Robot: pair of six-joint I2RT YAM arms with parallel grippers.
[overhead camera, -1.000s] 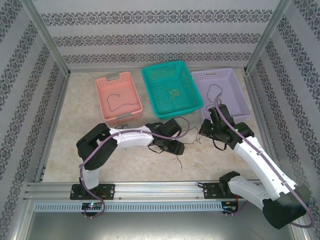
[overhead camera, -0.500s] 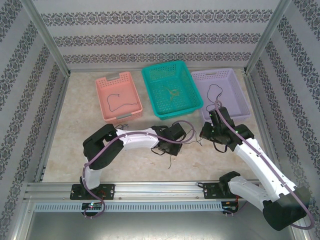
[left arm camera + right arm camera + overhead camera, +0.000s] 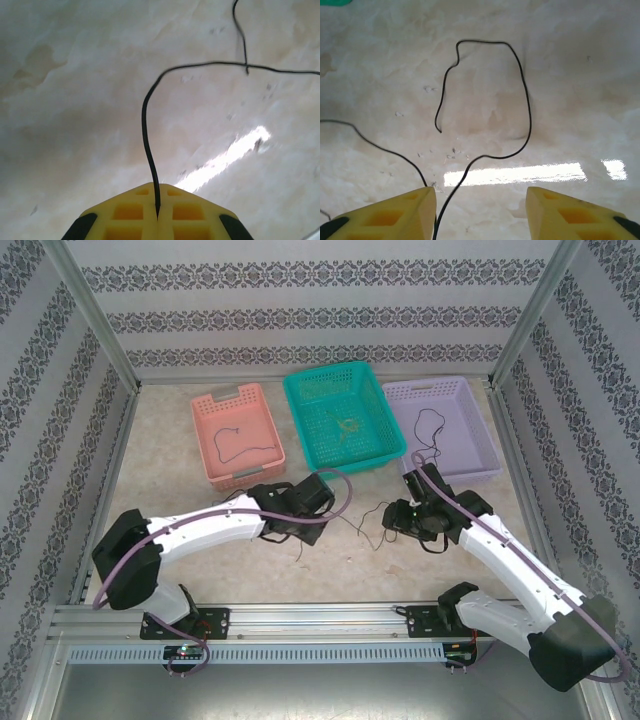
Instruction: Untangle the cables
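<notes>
Wallpapered booth, pale marbled desk. Three baskets at far edge:
- pink basket: dark cable inside
- teal basket: greenish cable inside
- purple basket: thin dark cable inside

I judge those three sorted.

Loose cables lie on desk between arms. Left hand clenched on black strand, which crosses second strand further out. Right hand released, fingers apart, looped cable on desk below.

My read: past halfway. Last strands need parting.
</notes>
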